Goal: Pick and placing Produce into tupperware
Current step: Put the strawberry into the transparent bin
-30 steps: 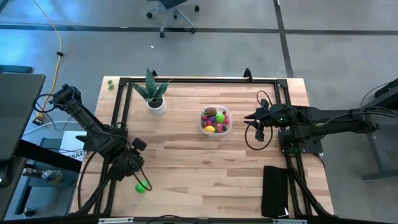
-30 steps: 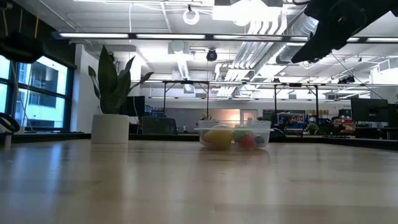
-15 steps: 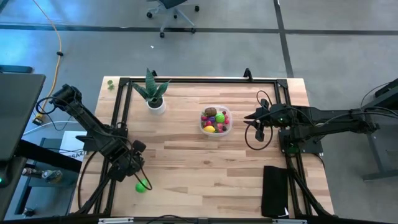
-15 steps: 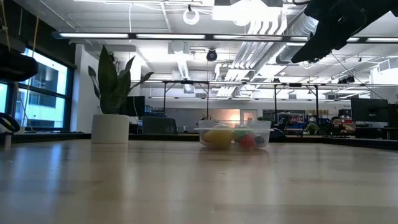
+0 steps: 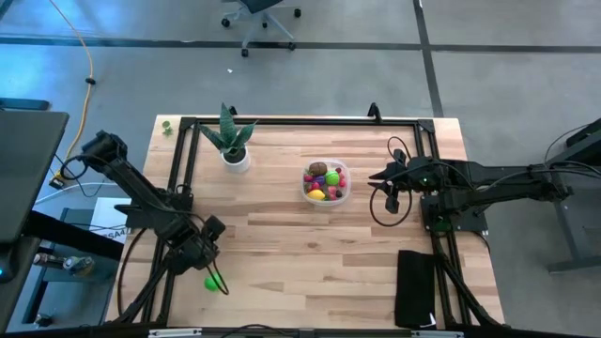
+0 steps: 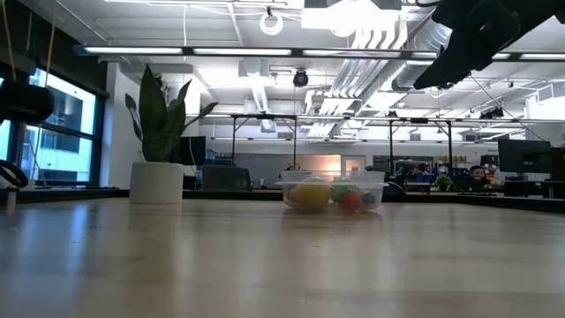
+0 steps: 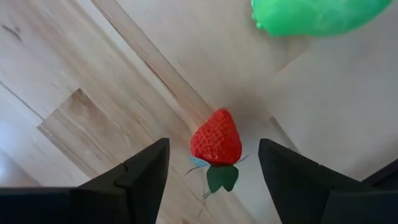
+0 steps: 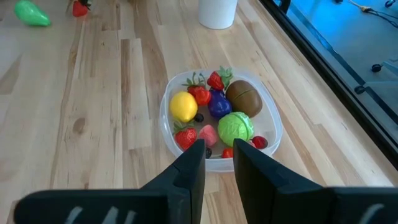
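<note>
A red strawberry (image 7: 216,138) lies on its side on the wooden table near the front left. My left gripper (image 7: 213,152) points down over it, open, with one finger on either side and touching nothing. A green fruit (image 5: 214,282) lies just on the near side of it on the table. The clear tupperware (image 5: 325,183) stands mid-table holding several pieces of produce: a lemon (image 8: 183,106), a green round one (image 8: 235,127), a brown kiwi (image 8: 244,96) and strawberries. My right gripper (image 8: 217,152) hangs to the right of the tupperware, its fingers a narrow gap apart with nothing between them.
A spiky plant in a white pot (image 5: 234,155) stands at the far left of the table. A black pad (image 5: 416,286) lies at the near right corner. A black frame rail (image 5: 178,188) runs along the table's left edge, close to my left arm.
My left gripper has sunk toward the table over the strawberry, shifting slightly toward the near edge. The right arm, the tupperware and the green fruit have kept still.
</note>
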